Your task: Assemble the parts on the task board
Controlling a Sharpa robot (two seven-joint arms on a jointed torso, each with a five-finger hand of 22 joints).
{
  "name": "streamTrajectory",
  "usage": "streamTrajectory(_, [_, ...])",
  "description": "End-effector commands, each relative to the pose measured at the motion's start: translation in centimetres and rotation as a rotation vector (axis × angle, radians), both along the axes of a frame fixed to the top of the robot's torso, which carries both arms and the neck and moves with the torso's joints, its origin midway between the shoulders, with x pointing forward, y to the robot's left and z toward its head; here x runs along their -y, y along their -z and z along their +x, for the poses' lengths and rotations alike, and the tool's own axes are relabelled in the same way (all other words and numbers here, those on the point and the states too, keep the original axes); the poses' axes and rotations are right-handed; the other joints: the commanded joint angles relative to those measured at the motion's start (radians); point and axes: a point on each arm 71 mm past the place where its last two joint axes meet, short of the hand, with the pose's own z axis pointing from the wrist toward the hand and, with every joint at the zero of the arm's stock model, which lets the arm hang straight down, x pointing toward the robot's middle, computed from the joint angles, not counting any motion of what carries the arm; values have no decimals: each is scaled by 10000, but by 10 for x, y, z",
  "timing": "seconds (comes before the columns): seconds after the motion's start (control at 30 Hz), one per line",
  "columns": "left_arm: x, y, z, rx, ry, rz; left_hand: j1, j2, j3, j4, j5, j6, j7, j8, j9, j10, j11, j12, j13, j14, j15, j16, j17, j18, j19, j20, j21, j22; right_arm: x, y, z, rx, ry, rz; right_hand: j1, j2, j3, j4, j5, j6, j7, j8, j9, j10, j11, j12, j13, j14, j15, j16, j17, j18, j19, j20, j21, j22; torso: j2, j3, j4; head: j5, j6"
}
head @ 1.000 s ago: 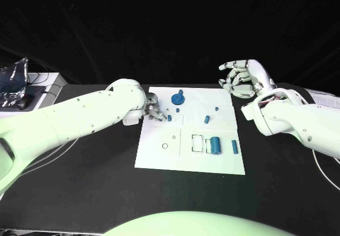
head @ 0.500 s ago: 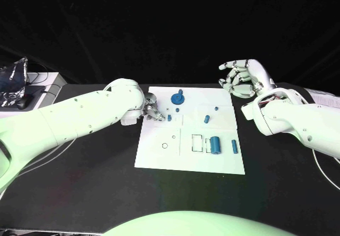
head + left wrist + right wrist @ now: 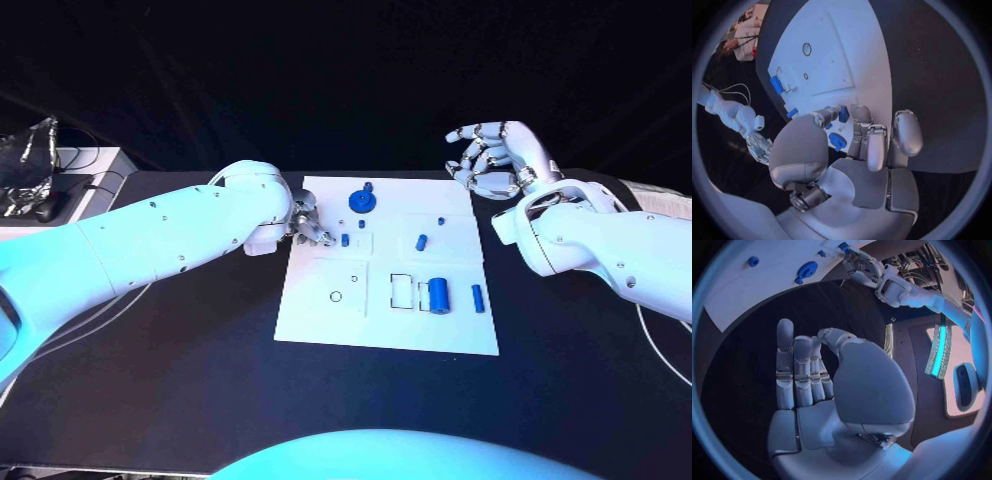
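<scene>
Our left hand (image 3: 307, 226) is down at the left edge of the board (image 3: 325, 325). Its fingers (image 3: 869, 145) are curled by a small blue part (image 3: 842, 114), but we cannot tell if they pinch it. Our right hand (image 3: 495, 160) floats off the far right corner, loosely curled, holding nothing. More parts lie near the middle, like the fat peg (image 3: 438, 295). We should go slow, keep the small part straight, and line it up with its hole before we push.
</scene>
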Motion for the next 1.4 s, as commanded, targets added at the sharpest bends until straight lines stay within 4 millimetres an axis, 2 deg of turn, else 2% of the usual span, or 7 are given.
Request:
streamTrajectory(0.03, [-3, 19, -8, -712, 32, 357, 121, -22, -243, 5, -63, 44, -30, -519, -18, 45, 17, 32, -32, 843, 42, 38, 2052, -154, 43, -6, -5, 3, -2, 0, -1, 14, -167, -84, -64, -62, 15, -60, 48, 15, 76, 53, 16, -54, 7, -20, -10, 41, 8, -27, 14, 113, 64, -6, -61, -5, -6, 3, -1, 10, -6])
streamTrajectory(0.2, [-4, 18, -8, -698, -15, 97, 192, -56, -1024, 12, -69, -62, -9, -550, -56, -140, 37, -95, -274, 779, 55, -41, 1896, -117, -59, -8, -137, -151, -2, 0, -1, 14, -169, -85, -64, -62, 15, -60, 48, 15, 76, 53, 16, -54, 7, -20, -10, 41, 8, -27, 14, 113, 64, -6, -61, -5, 3, 3, -11, 13, 14])
streamTrajectory(0.43, [-7, 9, -7, -785, -146, -431, 518, 172, -1626, 17, -14, -403, 138, -764, -209, -608, 166, -318, -728, 632, 162, -207, 1579, -43, -293, 52, -416, -470, -1, 0, 0, 13, -154, -91, -64, -62, 15, -60, 48, 15, 76, 53, 16, -54, 7, -20, -10, 41, 8, -27, 14, 113, 64, -6, -61, -5, -10, 5, 6, 5, 36])
streamTrajectory(0.77, [-7, 3, -6, -880, -236, -931, 556, 197, -1663, 14, -7, -419, 149, -780, -226, -628, 178, -315, -730, 622, 173, -217, 1559, -36, -314, 61, -440, -498, -2, 2, -1, -18, -169, -95, -73, -56, 31, -103, 51, 23, 76, 61, 27, -47, 6, -11, -49, 59, 6, -76, 34, 111, 71, -10, -62, 6, 3, -6, -10, 17, 36])
streamTrajectory(1.03, [-14, -14, -2, -776, -404, -1370, 1270, 582, -1318, 1, 111, -419, 185, -872, -400, -725, 207, -264, -736, 607, 212, -228, 1533, -19, -353, 121, -500, -554, -1, 2, -1, -33, -149, -101, -73, -56, 31, -103, 51, 23, 76, 61, 27, -47, 6, -11, -49, 59, 6, -76, 34, 111, 71, -10, -62, 6, -5, 9, -6, -6, 55])
streamTrajectory(1.17, [-20, -28, 1, -747, -465, -1351, 1376, 587, -1152, 4, 114, -404, 182, -891, -444, -744, 204, -261, -747, 609, 211, -225, 1538, -20, -349, 127, -498, -548, 0, 2, 0, -34, -134, -103, -73, -56, 31, -103, 51, 23, 76, 61, 27, -47, 6, -11, -49, 59, 6, -76, 34, 111, 71, -10, -62, 6, -20, 22, 14, -14, 63])
streamTrajectory(1.4, [-23, -43, 4, -589, -448, -1231, 1369, 598, -1102, 20, 112, -387, 185, -892, -457, -738, 205, -252, -733, 618, 212, -215, 1557, -21, -345, 128, -493, -542, -1, 2, 0, -37, -125, -106, -73, -56, 31, -103, 51, 23, 76, 61, 27, -47, 6, -11, -49, 59, 6, -76, 34, 111, 71, -10, -62, 6, -16, 0, -3, 25, 108])
